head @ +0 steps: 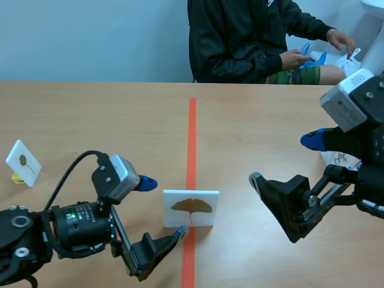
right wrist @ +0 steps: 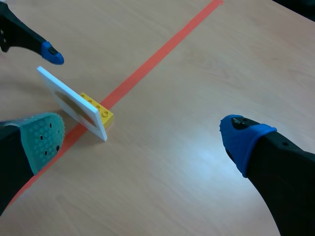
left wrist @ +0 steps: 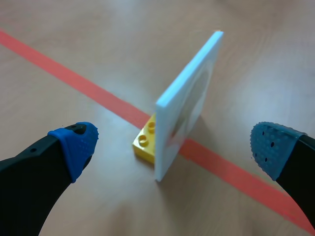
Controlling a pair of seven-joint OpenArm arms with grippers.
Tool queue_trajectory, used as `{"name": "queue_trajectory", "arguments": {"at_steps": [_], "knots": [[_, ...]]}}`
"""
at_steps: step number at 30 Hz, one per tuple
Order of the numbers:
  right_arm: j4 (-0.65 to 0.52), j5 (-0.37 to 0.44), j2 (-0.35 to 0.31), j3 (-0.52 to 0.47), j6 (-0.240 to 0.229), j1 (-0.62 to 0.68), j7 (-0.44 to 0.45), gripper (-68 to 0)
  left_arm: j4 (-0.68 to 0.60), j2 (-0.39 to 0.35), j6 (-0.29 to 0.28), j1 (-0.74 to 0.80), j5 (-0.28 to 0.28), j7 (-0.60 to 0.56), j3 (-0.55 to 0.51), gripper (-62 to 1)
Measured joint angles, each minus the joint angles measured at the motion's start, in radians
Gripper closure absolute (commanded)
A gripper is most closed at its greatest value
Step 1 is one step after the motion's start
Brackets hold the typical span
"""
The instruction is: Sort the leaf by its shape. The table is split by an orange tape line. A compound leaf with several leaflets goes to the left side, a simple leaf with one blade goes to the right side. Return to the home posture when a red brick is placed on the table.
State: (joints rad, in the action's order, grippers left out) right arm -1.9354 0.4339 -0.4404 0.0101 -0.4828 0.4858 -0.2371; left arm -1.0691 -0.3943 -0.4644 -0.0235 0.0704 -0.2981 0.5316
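A white card showing a fan-shaped, single-blade leaf stands upright on a small yellow brick, right on the orange tape line. My left gripper is open, with one finger on each side of the card and neither touching it. In the left wrist view the card is seen edge-on between the blue pads. My right gripper hangs open above the right half of the table, well away from the card. One fingertip of the left arm shows beyond the card in the right wrist view.
Another white leaf card on a yellow brick stands at the far left. A further white card sits at the right, partly hidden behind my right arm. A person sits across the table, hands busy with something blue.
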Motion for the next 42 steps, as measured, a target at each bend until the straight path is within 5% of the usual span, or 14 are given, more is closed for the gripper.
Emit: {"name": "queue_trajectory", "arguments": {"at_steps": [9, 17, 22, 42], "knots": [[0.0, 0.0, 0.0, 0.0, 0.0, 0.0, 0.0, -67.9, 0.127, 0.066, 0.091, -0.08, -0.024, -0.063, 0.072, -62.3], [0.0, -0.008, 0.0, 0.0, 0.012, 0.0, 0.0, -67.9, 0.151, 0.081, 0.09, -0.107, -0.021, -0.092, 0.089, -61.8], [0.0, -0.008, 0.0, 0.0, 0.012, 0.0, 0.0, -67.9, 0.151, 0.078, 0.09, -0.107, -0.021, -0.092, 0.117, -41.3], [0.0, -0.008, 0.0, 0.0, 0.012, 0.0, -0.008, -67.9, 0.151, 0.078, 0.116, -0.105, -0.021, -0.093, 0.149, -5.3]]}}
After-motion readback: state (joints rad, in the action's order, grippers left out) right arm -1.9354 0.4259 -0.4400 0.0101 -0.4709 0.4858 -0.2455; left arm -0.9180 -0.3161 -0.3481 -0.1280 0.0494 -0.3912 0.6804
